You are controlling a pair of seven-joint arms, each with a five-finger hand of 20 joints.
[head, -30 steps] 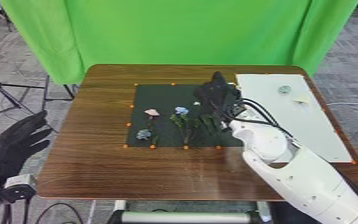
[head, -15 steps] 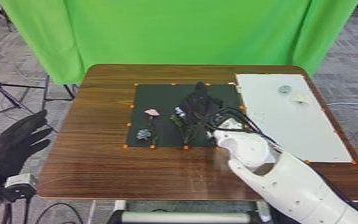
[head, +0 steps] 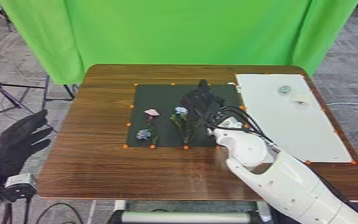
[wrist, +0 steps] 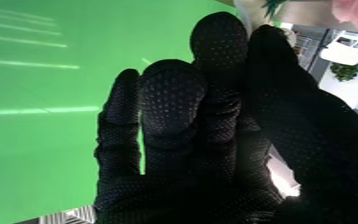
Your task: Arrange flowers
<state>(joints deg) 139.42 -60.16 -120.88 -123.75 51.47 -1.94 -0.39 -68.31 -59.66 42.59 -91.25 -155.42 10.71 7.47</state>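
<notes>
In the head view my right hand (head: pixel 202 104) is over the right part of the dark mat (head: pixel 162 92), with its fingers pointing away. Just left of it lies a blue flower (head: pixel 182 110) on a green stem; farther left are a pink flower (head: pixel 151 112) and a grey-blue one (head: pixel 143 134). Whatever lies under the hand is hidden. The right wrist view has my right hand (wrist: pixel 180 135) with nearly straight fingers, its thumb close alongside, and pink petals (wrist: pixel 351 11) beyond. My left hand (head: pixel 14 142) is open beside the table's left edge.
A white board (head: pixel 304 130) lies on the table's right side, bearing a pale green piece (head: pixel 285 89) and a whitish piece (head: pixel 300 100). Orange markers edge the mat and board. A green curtain (head: pixel 193 35) hangs behind the brown table (head: pixel 95 160).
My right hand has moved left over the mat from its right edge, then shifted slightly back, uncovering more of the blue flower. The left hand has not moved.
</notes>
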